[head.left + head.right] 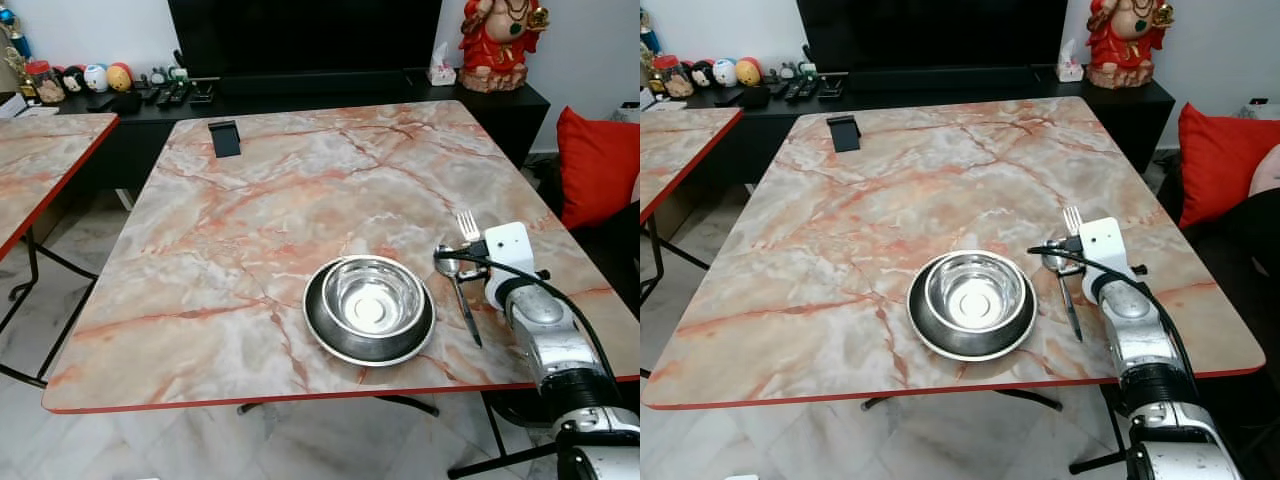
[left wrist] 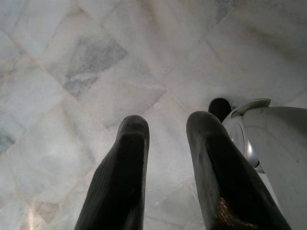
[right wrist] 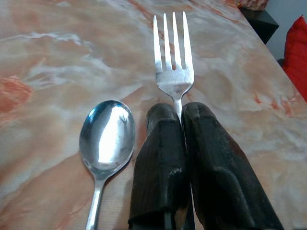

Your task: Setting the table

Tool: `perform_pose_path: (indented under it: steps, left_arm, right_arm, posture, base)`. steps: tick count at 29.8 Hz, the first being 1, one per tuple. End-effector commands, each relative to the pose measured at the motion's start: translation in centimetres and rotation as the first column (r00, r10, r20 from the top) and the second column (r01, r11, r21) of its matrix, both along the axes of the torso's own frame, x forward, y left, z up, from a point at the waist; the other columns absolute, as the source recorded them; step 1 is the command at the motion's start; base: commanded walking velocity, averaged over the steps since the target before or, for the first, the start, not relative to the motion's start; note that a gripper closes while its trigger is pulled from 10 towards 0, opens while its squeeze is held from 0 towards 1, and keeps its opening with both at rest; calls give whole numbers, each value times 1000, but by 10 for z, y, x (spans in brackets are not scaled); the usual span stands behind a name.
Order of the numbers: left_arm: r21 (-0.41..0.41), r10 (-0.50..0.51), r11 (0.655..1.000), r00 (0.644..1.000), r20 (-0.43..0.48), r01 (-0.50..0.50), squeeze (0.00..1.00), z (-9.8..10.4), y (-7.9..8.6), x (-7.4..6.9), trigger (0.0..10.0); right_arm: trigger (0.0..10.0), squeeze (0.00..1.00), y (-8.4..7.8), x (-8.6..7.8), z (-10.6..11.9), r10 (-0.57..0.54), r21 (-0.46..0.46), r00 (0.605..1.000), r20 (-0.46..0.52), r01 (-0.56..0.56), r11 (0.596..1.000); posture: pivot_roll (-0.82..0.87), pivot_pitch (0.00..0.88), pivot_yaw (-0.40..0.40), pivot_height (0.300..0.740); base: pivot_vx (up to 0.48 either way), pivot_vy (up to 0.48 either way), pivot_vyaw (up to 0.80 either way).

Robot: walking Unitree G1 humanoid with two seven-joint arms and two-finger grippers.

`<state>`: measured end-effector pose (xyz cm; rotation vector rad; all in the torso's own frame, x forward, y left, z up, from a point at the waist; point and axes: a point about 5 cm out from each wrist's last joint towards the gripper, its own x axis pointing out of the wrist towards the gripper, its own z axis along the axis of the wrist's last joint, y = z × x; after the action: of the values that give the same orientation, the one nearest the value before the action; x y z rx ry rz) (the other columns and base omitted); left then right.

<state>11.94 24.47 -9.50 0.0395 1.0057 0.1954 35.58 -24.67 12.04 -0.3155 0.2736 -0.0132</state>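
Observation:
A steel bowl (image 1: 372, 297) sits in a dark steel plate (image 1: 322, 326) near the front edge of the marble table (image 1: 250, 220). Just right of the plate lies a spoon (image 1: 457, 290). My right gripper (image 3: 178, 112) is over the table beside the spoon, shut on a silver fork (image 3: 172, 57) by its handle; the tines (image 1: 467, 224) point toward the far side. In the right wrist view the spoon bowl (image 3: 108, 134) lies flat beside the black fingers (image 3: 158, 158). My left gripper (image 2: 165, 127) hangs open over the floor tiles.
A black phone stand (image 1: 224, 137) is at the table's far left. A second marble table (image 1: 40, 160) is on the left, a dark sideboard (image 1: 300, 95) with small items and a red figurine (image 1: 500, 40) behind, a red cushion (image 1: 597, 165) on the right.

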Motion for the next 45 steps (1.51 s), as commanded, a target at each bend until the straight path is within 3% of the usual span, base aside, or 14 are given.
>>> perform_pose_path:
  steps: [1,18,45]
  left_arm:
    - [-6,-6,1000,1000,-18,5,0,-1,-1,-2,10000]
    - [-5,-17,1000,1000,-22,17,0,-1,0,-3,10000]
    - [-11,-17,1000,1000,-25,16,0,-1,0,-3,10000]
  right_arm:
    - [10000,0,-2,3,4,-10,-2,1000,7,10,1000]
    - [10000,0,-2,6,-8,-77,72,992,-96,84,994]
    - [10000,0,-6,3,-16,-99,64,979,-179,112,992]
  posture:
    - [-86,0,47,732]
    - [-88,0,53,732]
    - [-81,0,51,732]
  base:
    - [0,0,0]
    - [0,0,0]
    - [0,0,0]
